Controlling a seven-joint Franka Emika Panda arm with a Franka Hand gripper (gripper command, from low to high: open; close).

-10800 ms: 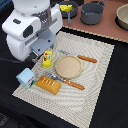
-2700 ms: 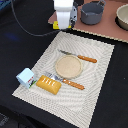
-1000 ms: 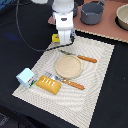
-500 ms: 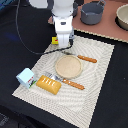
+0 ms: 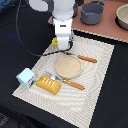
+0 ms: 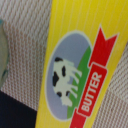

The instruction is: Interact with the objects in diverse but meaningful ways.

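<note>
Yellow butter box with red label (image 6: 75, 65) fills wrist view, on woven mat's (image 5: 100, 80) far-left part. Arm has descended over it; claw (image 5: 62, 46) opening hidden, cannot tell.

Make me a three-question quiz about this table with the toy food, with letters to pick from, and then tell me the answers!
1. Where is the bread loaf?
A. beside the milk carton
B. inside the grey pot
C. on the round plate

2. What word is on the yellow box in the wrist view?
A. MILK
B. BUTTER
C. CHEESE

3. What is on the round plate?
A. a knife
B. the loaf
C. nothing

Answers:
1 A: in the exterior view the loaf lies on the placemat next to the carton.
2 B: the red ribbon on the box reads BUTTER, beside a cow picture.
3 C: the plate's surface shows bare; the orange-handled cutlery lies beside it.
</note>
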